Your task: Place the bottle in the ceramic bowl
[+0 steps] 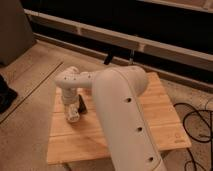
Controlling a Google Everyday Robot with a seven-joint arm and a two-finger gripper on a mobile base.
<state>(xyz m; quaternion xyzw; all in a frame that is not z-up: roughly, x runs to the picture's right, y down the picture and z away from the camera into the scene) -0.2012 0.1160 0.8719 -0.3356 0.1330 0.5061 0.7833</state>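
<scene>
My gripper (73, 111) hangs from the white arm (120, 105) low over the left part of the wooden table (150, 130). A small whitish thing (74, 117) at its tip is part of the gripper itself, at or just above the table top. A small dark thing (83, 106) lies right beside the gripper, partly behind the arm. I cannot tell if it is the rim of the ceramic bowl or the black bar. No bowl shows clearly, and the arm hides the middle of the table.
The arm's large upper link crosses the table from the bottom right. Black cables (197, 122) lie on the floor to the right. A dark wall with a pale ledge (150, 42) runs behind the table. A dark shape (6, 97) sits on the floor at far left.
</scene>
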